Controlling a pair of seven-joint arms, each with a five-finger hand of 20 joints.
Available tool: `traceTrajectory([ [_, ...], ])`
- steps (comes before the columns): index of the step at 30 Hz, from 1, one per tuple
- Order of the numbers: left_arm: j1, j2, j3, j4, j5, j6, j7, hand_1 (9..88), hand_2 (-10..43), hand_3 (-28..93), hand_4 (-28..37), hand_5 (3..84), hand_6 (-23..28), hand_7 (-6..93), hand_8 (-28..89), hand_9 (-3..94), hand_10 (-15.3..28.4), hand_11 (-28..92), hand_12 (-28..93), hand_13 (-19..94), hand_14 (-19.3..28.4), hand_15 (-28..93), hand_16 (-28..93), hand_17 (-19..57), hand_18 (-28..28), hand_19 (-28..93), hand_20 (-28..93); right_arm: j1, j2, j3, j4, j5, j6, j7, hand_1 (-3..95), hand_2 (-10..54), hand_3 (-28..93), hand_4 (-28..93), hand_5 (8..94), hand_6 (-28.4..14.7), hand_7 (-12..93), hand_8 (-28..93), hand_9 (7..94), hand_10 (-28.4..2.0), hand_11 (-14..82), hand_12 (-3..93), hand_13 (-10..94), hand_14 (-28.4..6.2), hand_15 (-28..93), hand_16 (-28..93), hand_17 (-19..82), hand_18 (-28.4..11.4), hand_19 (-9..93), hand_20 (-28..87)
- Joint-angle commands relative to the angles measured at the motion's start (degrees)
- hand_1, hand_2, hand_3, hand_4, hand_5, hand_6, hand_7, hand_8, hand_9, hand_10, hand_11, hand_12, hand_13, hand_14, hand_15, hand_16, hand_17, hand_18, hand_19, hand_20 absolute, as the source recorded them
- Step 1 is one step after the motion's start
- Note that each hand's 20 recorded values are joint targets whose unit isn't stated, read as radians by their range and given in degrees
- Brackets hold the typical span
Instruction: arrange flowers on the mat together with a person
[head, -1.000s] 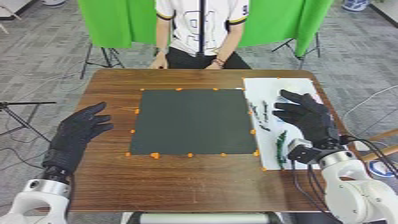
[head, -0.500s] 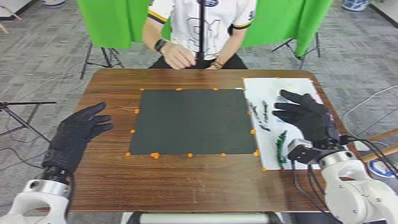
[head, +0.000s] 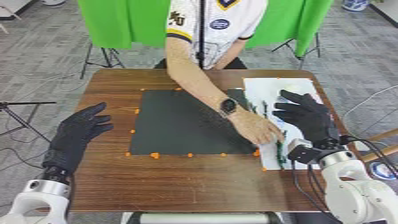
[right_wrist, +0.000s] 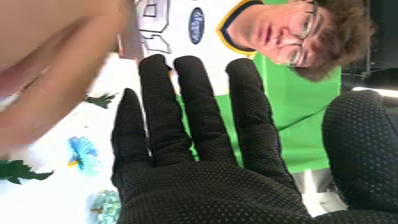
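Bright light washes out the white sheet (right_wrist: 46, 202).

The mat (head: 173, 127) was plain dark grey, with orange spots (head: 155, 155) along its edges. Beneath it, the table (head: 178, 185) was brown; right of it, the sheet (head: 266, 86) was white, a flower (right_wrist: 85, 150) blue and yellow, a leaf (right_wrist: 18, 171) green.

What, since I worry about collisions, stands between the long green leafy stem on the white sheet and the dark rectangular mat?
The person's bare hand does: it reaches across the dark mat's right edge to the upper end of the green stem, its forearm extending over the mat.
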Motion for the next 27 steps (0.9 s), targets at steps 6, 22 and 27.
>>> traceTrajectory([
  [6,0.81,-0.58,0.16,-0.1,0.02,0.3,-0.63,27.7,5.1,79,-23.7,36.1,9.0,19.0,-12,33.5,19.8,37,9,25,25.8,64,-13,-7.3,22.3,57,7,-0.84,-0.15,0.23,-0.19,-0.16,0.04,0.13,14.2,14.3,75,-27,45.3,-0.2,21,-15,47.4,-19.5,20.2,12.1,31,-21.3,47,4,0,-19.5,46,15],
  [22,0.57,-0.49,0.11,0.11,-0.1,0.27,-0.39,27.8,5.1,79,-23.9,36.1,9.0,19.0,-12,33.5,19.8,37,9,25,25.8,64,-13,-7.3,22.4,57,7,-0.28,0.0,-0.12,-0.08,0.0,0.41,-0.19,14.2,14.4,75,-27,45.3,-0.1,21,-15,47.5,-19.5,20.2,12.2,32,-21.3,47,4,0,-19.5,46,15],
  [27,0.62,-0.37,0.13,0.1,-0.14,0.34,-0.13,27.7,5.1,79,-23.8,36.1,9.0,19.1,-12,33.5,19.8,37,9,25,25.8,64,-13,-7.3,22.3,57,7,-0.34,0.02,-0.12,-0.07,0.02,0.51,-0.35,14.1,14.4,75,-27,45.3,-0.2,21,-15,47.4,-19.5,20.2,12.2,31,-21.3,47,4,0,-19.5,46,15],
])
